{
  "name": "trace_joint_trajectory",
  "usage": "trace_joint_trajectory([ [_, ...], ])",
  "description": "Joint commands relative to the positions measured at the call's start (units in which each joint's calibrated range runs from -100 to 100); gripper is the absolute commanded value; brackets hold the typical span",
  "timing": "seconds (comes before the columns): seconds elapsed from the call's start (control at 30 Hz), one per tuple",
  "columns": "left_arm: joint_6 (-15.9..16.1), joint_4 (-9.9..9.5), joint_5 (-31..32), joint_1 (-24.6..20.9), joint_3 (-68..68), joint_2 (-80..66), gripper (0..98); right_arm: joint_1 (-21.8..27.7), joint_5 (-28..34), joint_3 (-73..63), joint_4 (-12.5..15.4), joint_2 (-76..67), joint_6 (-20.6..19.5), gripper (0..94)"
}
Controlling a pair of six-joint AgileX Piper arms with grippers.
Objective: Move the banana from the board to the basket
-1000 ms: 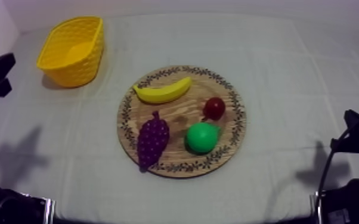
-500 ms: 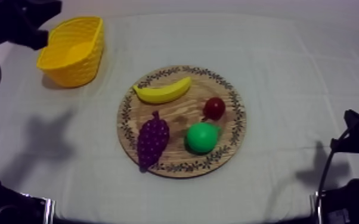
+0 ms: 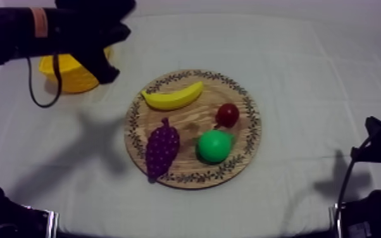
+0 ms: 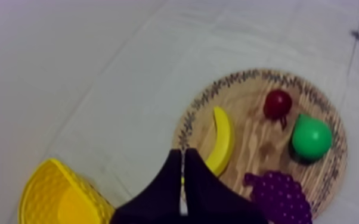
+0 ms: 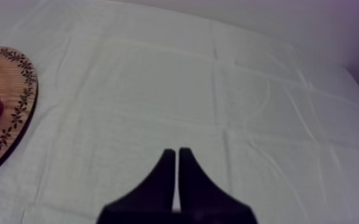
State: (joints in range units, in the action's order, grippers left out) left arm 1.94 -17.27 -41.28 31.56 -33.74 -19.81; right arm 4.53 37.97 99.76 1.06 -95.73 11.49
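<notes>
Top view: the left gripper [image 3: 107, 71] hangs over the yellow basket [image 3: 73, 81]. The banana [image 3: 174, 96] lies on the wooden board [image 3: 254, 130], a little way off to the gripper's side. The grapes [image 3: 161, 149], the pear [image 3: 214, 145] and the small red fruit [image 3: 227, 114] lie farther from it.

Left wrist view: this gripper is clenched on nothing, and the banana shows just past its tips. If the gripper goes down closed, it may push the banana into the grapes. The part of the basket that shows looks empty.

Right wrist view: the right gripper [image 5: 176, 154] is clenched on nothing too. It is over bare worktop [image 5: 158, 89], well apart from the board.
</notes>
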Motion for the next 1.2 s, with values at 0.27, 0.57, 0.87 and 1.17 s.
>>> trace_joint_trajectory([
  [0.27, -3.04, -5.21, 1.01, 1.92, -8.01, 3.89, 1.1, -0.01, 0.02, 0.02, -0.01, -0.02, 0.01, 0.3],
  [0.57, -3.81, -5.28, 3.06, 0.89, -10.40, 6.52, 15.4, -0.01, 0.02, 0.02, -0.01, -0.02, 0.01, 0.3],
  [0.87, -3.51, -4.04, 3.98, 0.88, -9.71, 6.49, 56.9, -0.01, 0.02, 0.02, -0.01, -0.02, 0.01, 0.3],
  [1.17, -3.08, -3.99, 8.50, 0.38, -10.99, 9.33, 54.3, -0.01, 0.02, 0.02, -0.01, -0.02, -0.02, 0.3],
])
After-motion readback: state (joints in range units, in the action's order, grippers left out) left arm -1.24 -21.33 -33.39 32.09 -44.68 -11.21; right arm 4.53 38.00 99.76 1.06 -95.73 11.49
